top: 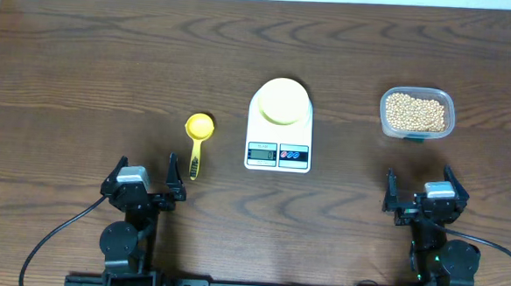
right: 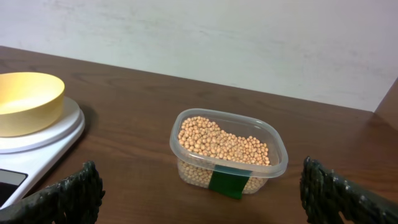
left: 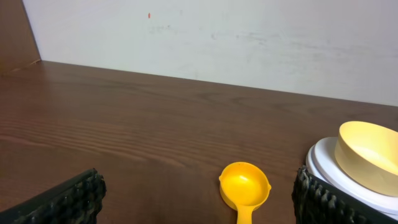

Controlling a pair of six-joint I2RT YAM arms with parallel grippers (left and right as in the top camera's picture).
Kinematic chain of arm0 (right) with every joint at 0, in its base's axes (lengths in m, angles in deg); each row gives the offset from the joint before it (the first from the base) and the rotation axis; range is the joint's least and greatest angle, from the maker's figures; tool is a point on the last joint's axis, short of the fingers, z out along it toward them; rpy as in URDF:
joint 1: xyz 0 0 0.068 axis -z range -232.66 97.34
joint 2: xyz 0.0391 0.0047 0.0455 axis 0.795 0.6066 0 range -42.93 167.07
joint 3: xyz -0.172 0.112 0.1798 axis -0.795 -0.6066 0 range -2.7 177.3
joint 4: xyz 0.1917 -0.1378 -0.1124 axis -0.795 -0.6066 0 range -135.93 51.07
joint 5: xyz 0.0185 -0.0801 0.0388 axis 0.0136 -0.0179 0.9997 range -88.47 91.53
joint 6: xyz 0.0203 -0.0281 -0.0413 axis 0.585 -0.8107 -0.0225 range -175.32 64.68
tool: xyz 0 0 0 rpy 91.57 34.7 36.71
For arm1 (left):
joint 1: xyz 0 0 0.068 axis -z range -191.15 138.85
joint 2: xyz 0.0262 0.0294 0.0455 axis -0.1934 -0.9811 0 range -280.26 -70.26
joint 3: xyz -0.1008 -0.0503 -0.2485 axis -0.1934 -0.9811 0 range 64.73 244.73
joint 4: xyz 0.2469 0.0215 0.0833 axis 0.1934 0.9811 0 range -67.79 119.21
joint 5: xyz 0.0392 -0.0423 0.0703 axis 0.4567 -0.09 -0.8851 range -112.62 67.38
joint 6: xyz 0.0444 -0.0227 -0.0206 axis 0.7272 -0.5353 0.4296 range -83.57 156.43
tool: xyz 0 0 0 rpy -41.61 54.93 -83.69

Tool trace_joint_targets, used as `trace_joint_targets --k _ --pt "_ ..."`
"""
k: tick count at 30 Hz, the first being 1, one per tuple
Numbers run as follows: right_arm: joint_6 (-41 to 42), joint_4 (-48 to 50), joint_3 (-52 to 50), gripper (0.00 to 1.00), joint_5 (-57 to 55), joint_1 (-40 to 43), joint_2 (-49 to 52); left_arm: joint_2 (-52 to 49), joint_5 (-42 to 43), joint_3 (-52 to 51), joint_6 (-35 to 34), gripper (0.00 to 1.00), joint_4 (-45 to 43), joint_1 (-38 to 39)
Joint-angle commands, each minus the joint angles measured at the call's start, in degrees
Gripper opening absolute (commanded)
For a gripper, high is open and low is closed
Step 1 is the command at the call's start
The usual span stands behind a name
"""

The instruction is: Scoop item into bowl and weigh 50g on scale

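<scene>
The pale-yellow bowl sits empty on the white scale at the table's middle; both also show in the left wrist view, bowl and scale, and in the right wrist view, bowl and scale. The beige beans fill a clear plastic tub at the right, seen close in the right wrist view. A bright yellow scoop lies left of the scale, also in the left wrist view. My left gripper and right gripper are open, empty, near the front edge.
The tub carries a green label on its near wall. A pale wall runs behind the table's far edge. Bare brown wood lies between the grippers and the objects.
</scene>
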Motion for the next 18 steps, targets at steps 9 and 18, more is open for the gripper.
trace_joint_targets --k 9,18 --pt "0.8 -0.2 -0.1 0.99 0.2 -0.5 -0.3 0.2 1.0 -0.4 -0.5 0.98 2.6 0.2" --pt "0.8 -0.2 -0.1 0.99 0.2 -0.5 -0.3 0.2 1.0 -0.4 -0.5 0.98 2.6 0.2"
